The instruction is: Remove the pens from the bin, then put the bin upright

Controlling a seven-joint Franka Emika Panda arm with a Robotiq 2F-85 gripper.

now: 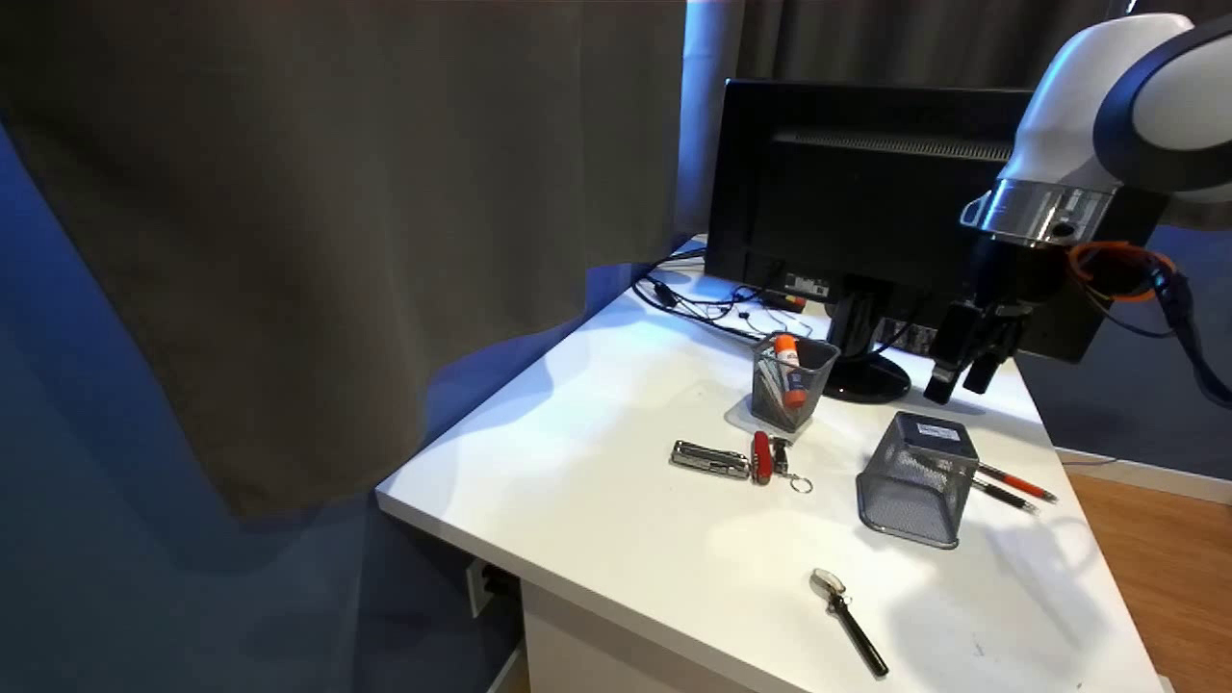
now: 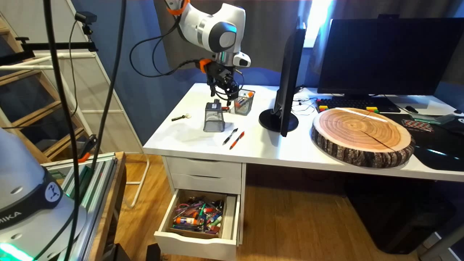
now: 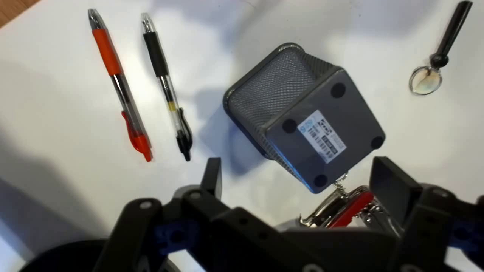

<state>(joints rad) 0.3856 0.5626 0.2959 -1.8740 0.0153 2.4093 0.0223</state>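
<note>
two pens are lying beside the upturned bin, and the gripper is hovering near it, jaws parted and empty, any pinch probably risking a slip because the bin's sides are narrowing toward its raised base.

The white arm bends downward at the wrist, its black pincer pointing down with both fingers spread wide.

Blue wall, dark curtains, bright window, wooden floor, white desk, open drawer.
</note>
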